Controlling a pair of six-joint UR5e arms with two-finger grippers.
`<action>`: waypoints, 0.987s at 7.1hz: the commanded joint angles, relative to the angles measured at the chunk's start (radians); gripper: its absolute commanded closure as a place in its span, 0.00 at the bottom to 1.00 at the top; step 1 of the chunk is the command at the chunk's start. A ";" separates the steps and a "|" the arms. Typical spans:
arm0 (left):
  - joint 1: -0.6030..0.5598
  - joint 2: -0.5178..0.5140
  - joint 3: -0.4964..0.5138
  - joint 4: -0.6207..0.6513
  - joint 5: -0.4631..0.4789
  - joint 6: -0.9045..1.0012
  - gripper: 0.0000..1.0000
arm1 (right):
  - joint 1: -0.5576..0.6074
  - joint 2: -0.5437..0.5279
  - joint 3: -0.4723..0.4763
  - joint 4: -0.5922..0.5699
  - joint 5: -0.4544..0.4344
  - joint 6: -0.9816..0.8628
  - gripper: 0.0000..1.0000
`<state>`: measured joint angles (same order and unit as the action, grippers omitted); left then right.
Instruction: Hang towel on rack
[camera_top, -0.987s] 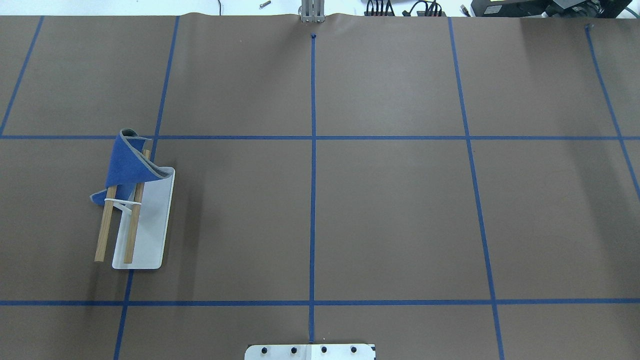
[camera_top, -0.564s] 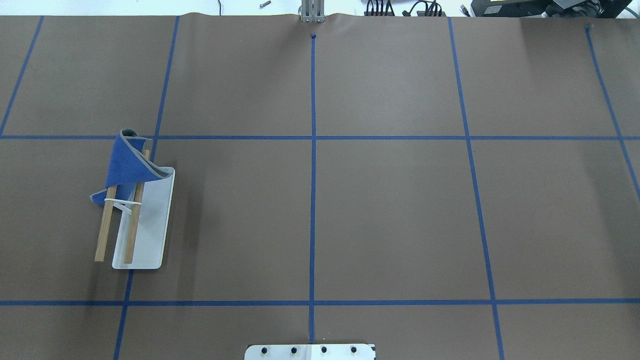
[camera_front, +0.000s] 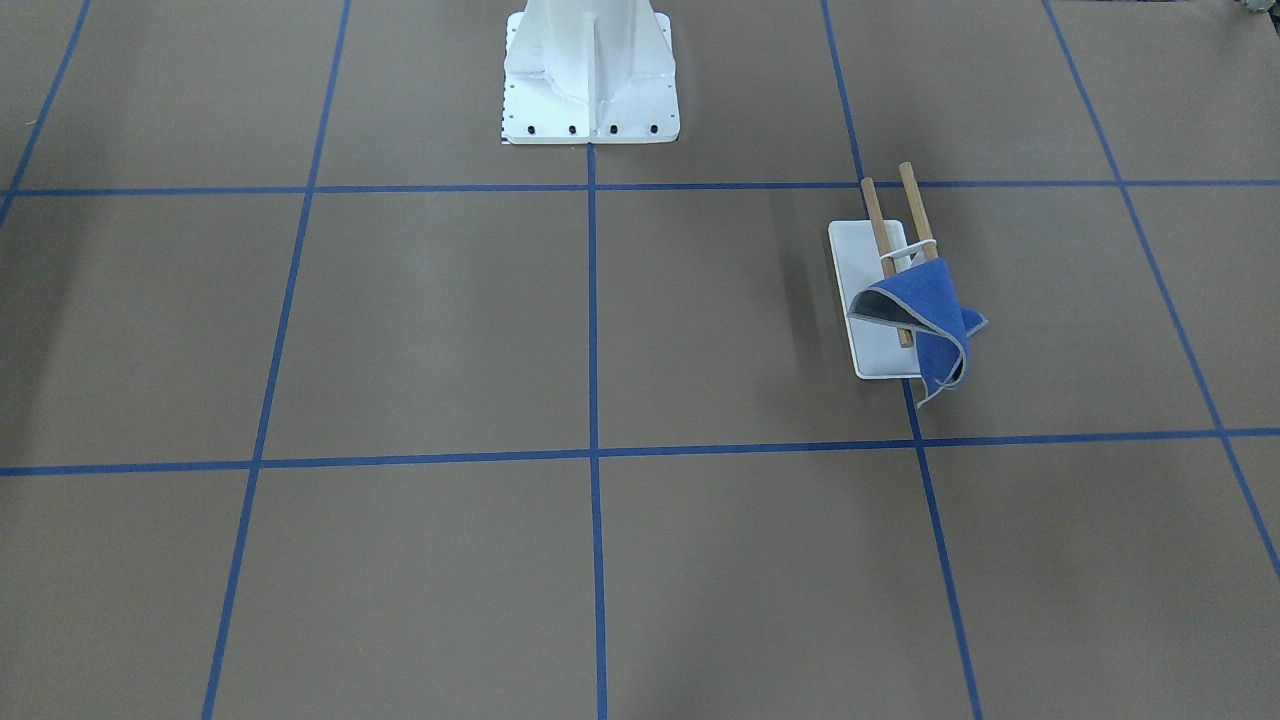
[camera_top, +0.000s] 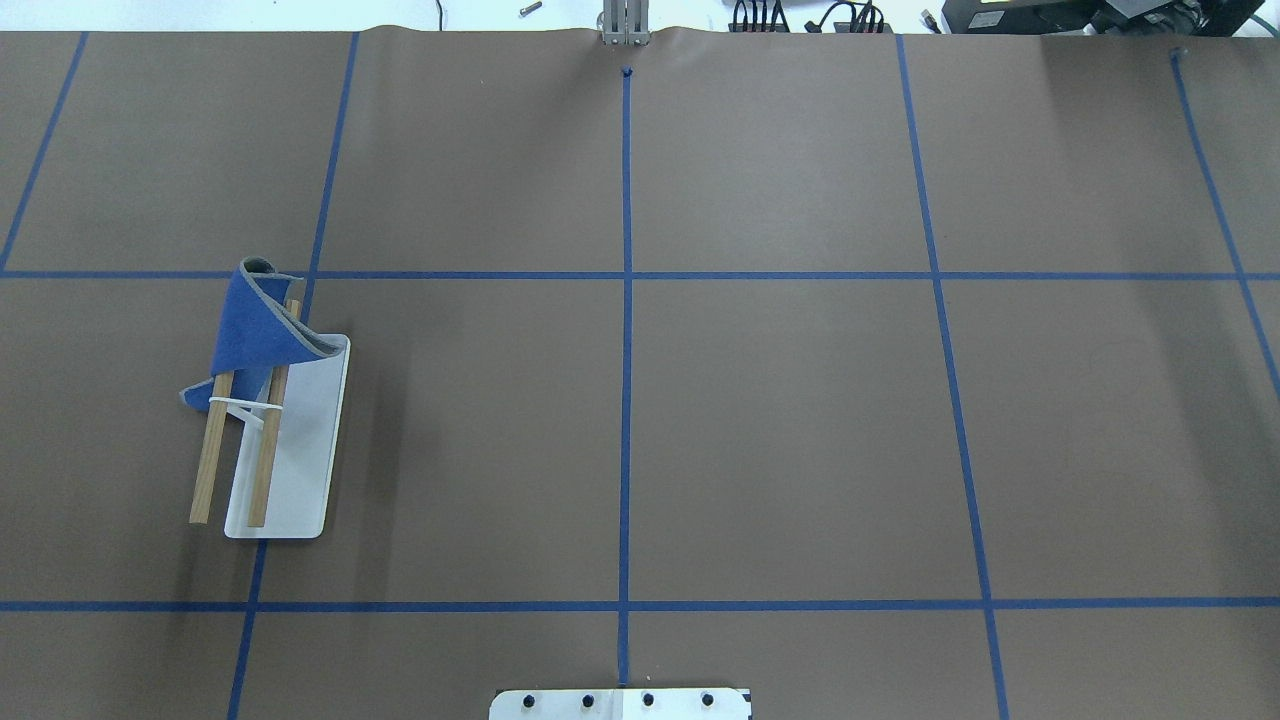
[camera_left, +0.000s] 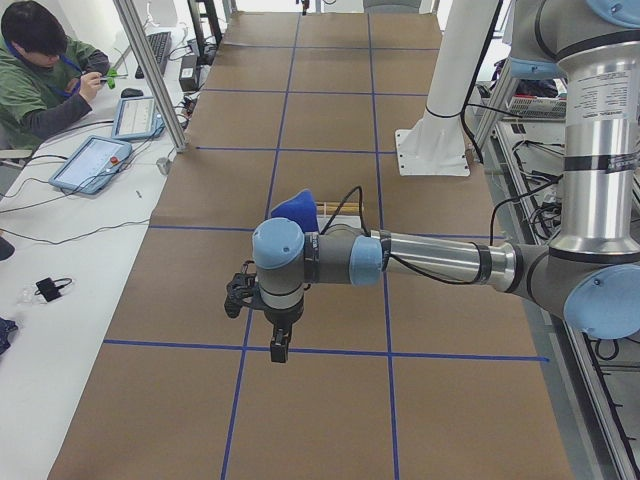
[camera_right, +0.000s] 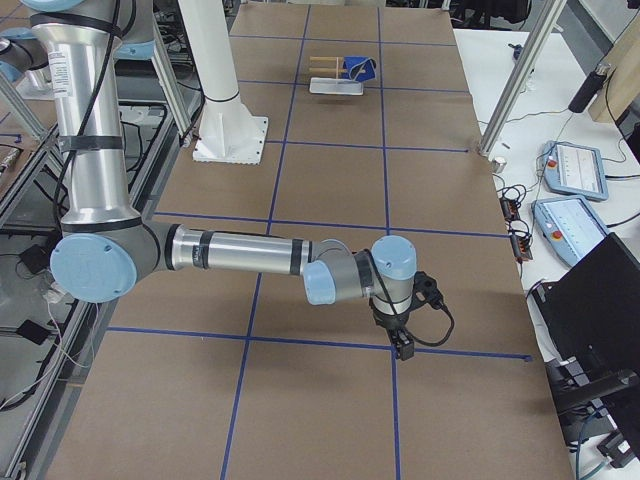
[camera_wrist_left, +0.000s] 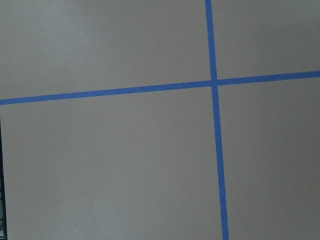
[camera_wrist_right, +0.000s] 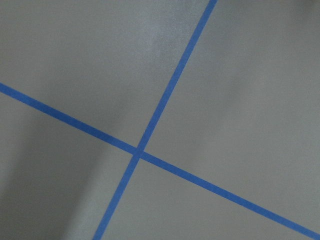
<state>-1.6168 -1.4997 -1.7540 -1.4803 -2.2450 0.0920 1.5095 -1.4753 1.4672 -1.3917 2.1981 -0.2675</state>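
Note:
The blue towel (camera_top: 250, 325) is draped in a bunched fold over the far ends of the rack's two wooden dowels (camera_top: 212, 450); one corner hangs off the side. The rack's white base (camera_top: 300, 470) stands at the table's left. Towel (camera_front: 928, 300) and rack (camera_front: 852, 245) also show in the front view, and far off in the right view (camera_right: 358, 68). My left gripper (camera_left: 278, 345) hangs over the table, away from the rack, seen only in the left side view; I cannot tell its state. My right gripper (camera_right: 403, 345) shows only in the right side view; I cannot tell its state.
The white bolted robot pedestal (camera_front: 590, 70) stands at the table's robot-side edge. Blue tape lines (camera_top: 626, 300) grid the brown table. Both wrist views show only brown table and tape crossings (camera_wrist_left: 214, 81). A seated operator (camera_left: 40, 70) and tablets are beside the table.

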 joint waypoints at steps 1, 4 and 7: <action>0.000 0.001 0.002 0.000 0.001 0.000 0.01 | 0.021 0.046 0.059 -0.223 0.005 -0.001 0.00; 0.000 0.001 0.007 0.000 0.001 0.000 0.01 | 0.020 -0.020 0.058 -0.220 -0.006 -0.015 0.00; 0.000 0.001 0.005 0.000 0.001 0.000 0.01 | 0.020 -0.031 0.055 -0.222 0.000 -0.003 0.00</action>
<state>-1.6168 -1.4982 -1.7485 -1.4803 -2.2442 0.0920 1.5294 -1.5020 1.5244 -1.6138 2.1990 -0.2748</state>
